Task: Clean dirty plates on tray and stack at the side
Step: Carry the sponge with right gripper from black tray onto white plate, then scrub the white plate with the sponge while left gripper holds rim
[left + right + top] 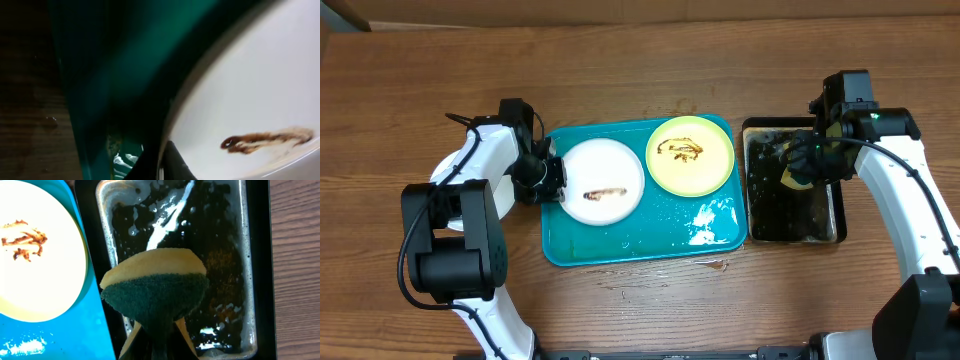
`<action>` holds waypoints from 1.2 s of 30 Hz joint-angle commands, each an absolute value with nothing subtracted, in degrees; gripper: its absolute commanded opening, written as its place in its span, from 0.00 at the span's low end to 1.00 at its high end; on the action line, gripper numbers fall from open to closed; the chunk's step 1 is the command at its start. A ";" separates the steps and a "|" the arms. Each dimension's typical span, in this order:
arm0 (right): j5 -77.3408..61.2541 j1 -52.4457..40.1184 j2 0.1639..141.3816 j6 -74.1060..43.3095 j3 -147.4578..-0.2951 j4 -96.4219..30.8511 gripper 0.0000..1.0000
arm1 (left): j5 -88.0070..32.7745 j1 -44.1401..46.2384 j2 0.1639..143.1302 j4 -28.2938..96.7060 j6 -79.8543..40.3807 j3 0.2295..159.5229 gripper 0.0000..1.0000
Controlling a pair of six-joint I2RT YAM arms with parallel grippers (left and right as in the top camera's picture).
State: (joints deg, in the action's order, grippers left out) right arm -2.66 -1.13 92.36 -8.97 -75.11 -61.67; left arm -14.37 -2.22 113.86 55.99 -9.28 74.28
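A white plate (603, 170) with a brown smear lies on the left of the turquoise tray (620, 245). A pale yellow-green plate (690, 155) with brown smears lies at the tray's back right. A third plate shows at the far left, partly behind my left arm. My left gripper (554, 180) is at the white plate's left rim. In the left wrist view its fingers (162, 165) close over and under the rim of the plate (250, 90). My right gripper (807, 165) is shut on a yellow and green sponge (155, 280) and holds it above the narrow black tray (225, 240).
The black tray (790, 225) stands right of the turquoise tray and holds dark wet liquid. Water or foam patches (710, 220) lie on the turquoise tray's front right. Bare wooden table surrounds both trays.
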 commanded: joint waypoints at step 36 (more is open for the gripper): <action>-30.24 -40.27 108.68 -45.78 -72.79 -25.91 0.04 | -14.44 6.50 114.74 56.58 -9.02 73.97 0.04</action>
State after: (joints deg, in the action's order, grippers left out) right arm -26.57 -39.18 106.56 -40.47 -73.06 -28.16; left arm -14.37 5.91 113.86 57.19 -9.19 74.28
